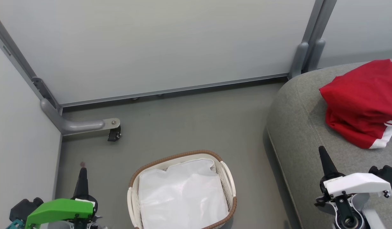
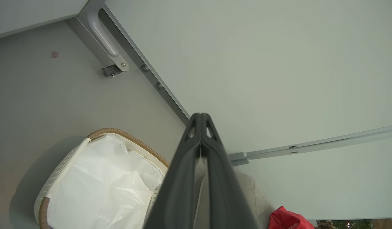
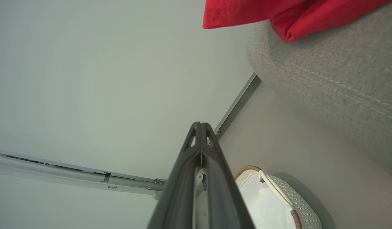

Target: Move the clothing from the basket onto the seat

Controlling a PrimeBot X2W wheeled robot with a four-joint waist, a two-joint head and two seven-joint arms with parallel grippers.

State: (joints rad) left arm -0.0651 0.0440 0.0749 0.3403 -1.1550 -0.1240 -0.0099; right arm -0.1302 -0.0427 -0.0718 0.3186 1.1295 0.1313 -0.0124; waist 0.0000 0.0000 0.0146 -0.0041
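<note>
The clothing [image 1: 361,101] lies on the seat [image 1: 297,127]; the basket [image 1: 183,156] seems to hold only lining [image 1: 183,194]. The left gripper [image 1: 83,171] and right gripper [image 1: 322,151] have jaws together, empty. Another dip could snag that lining.

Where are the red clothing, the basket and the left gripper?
clothing [image 1: 361,95]: head view, middle of the red pile.
basket [image 1: 183,154]: head view, far side of its brown braided rim.
left gripper [image 2: 200,118]: left wrist view, between its closed fingertips.

Left hand [image 2: 200,118], fingers pressed together, points past the basket [image 2: 129,139] toward the wall [image 2: 278,63].
</note>
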